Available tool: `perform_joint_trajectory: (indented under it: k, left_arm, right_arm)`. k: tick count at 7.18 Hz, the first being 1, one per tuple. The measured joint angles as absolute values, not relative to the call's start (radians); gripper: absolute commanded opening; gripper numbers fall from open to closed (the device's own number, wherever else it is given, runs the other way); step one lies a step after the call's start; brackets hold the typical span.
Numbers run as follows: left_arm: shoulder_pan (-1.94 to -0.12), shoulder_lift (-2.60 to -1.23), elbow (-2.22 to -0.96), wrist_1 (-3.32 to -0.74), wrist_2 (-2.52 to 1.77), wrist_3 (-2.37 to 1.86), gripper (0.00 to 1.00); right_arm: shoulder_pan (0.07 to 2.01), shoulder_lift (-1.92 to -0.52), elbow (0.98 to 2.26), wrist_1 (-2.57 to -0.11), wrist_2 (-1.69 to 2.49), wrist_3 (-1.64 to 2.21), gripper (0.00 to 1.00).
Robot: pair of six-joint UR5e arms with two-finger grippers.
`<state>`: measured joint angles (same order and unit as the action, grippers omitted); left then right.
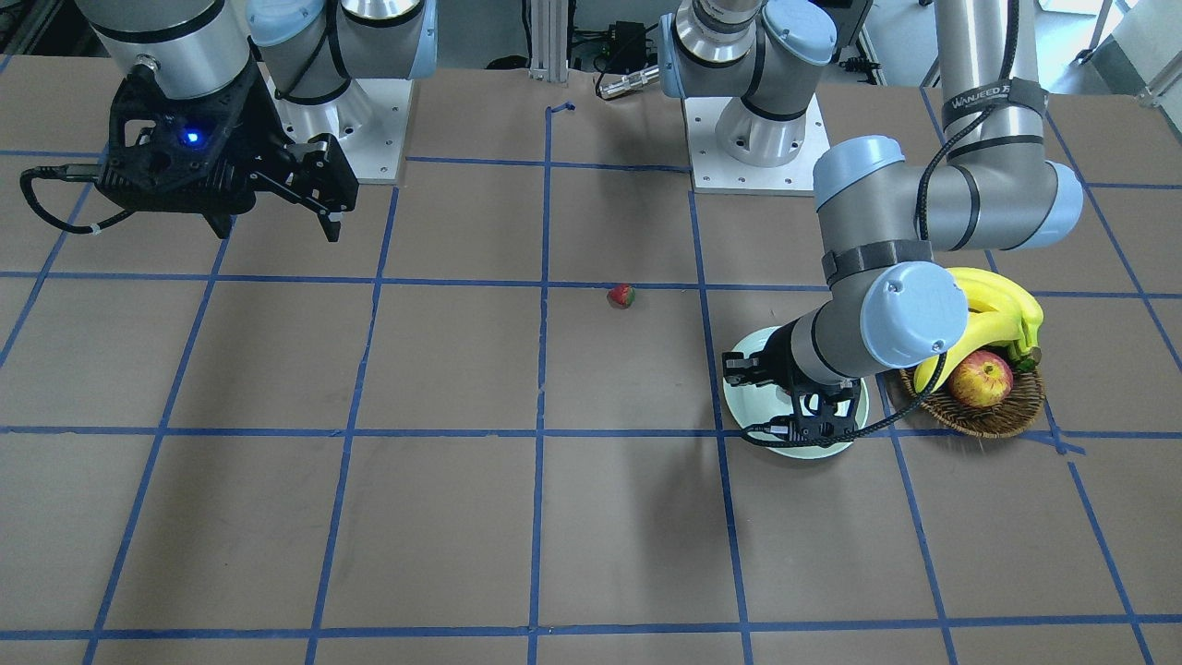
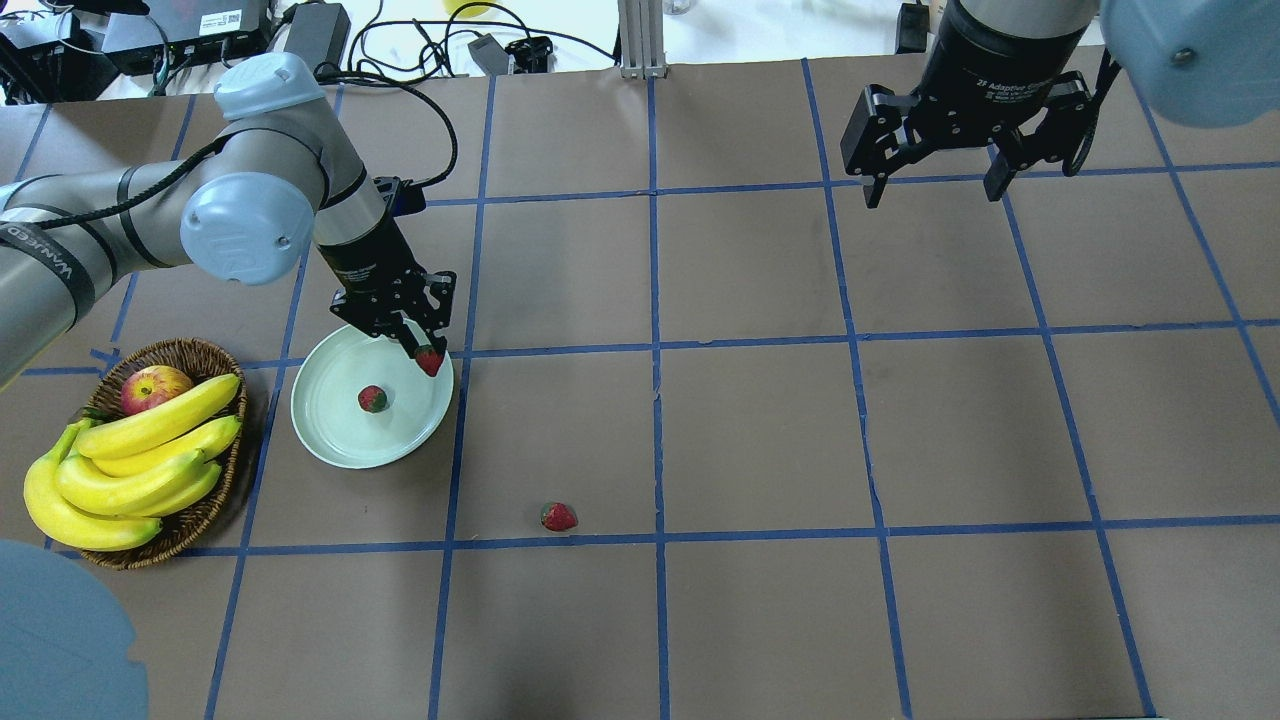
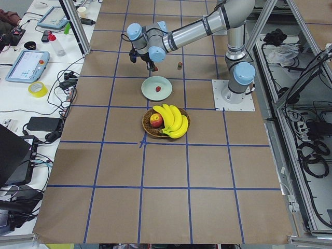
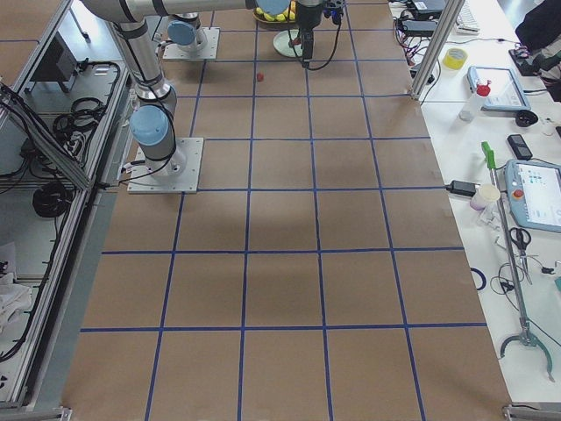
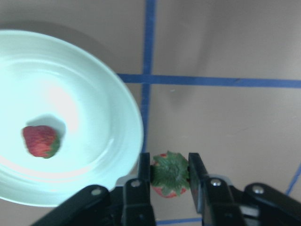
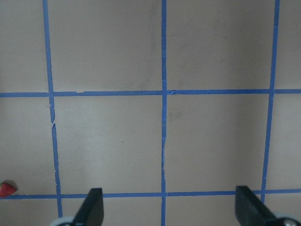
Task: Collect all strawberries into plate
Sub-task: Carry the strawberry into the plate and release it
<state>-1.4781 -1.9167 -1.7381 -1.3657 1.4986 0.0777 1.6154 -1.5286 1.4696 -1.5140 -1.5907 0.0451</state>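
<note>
Nearest, a loose strawberry (image 2: 559, 516) is lying on the table (image 2: 760, 430). Farther left, a second strawberry (image 2: 372, 398) is sitting in the plate (image 2: 330, 440). The left end effector (image 2: 425, 348) is clamping a third strawberry (image 5: 169, 179) at the plate's far right rim. Far right, the right end effector (image 2: 935, 185) is hanging with its fingers apart.

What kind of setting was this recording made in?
Most likely a robotics lab workcell, not a home or kitchen: arms bolted on base plates to a table gridded with blue tape, teach pendants on side benches, and aluminium framing around it.
</note>
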Motion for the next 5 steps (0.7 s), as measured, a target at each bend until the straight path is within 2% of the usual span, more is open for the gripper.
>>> perform_joint_trajectory:
  k: [1, 2, 3, 5]
  left_arm:
    - [-1.465, -1.929, -1.756, -1.364, 1.553, 0.102, 0.01]
    - [-1.456, -1.942, -1.763, -1.362, 1.584, 0.114, 0.17]
    - [-1.449, -1.953, -1.765, -1.361, 1.598, 0.118, 0.99]
    - [-1.444, -1.961, -1.76, -1.36, 1.596, 0.12, 1.0]
  right_arm:
    - [1.616, -1.529, 1.47, -1.514, -1.591, 0.046, 1.0]
    - [1.616, -1.528, 1.47, -1.514, -1.591, 0.046, 1.0]
    - [1.616, -1.528, 1.47, -1.514, -1.591, 0.045, 1.0]
    - [1.615, -1.529, 1.47, -1.514, -1.59, 0.046, 1.0]
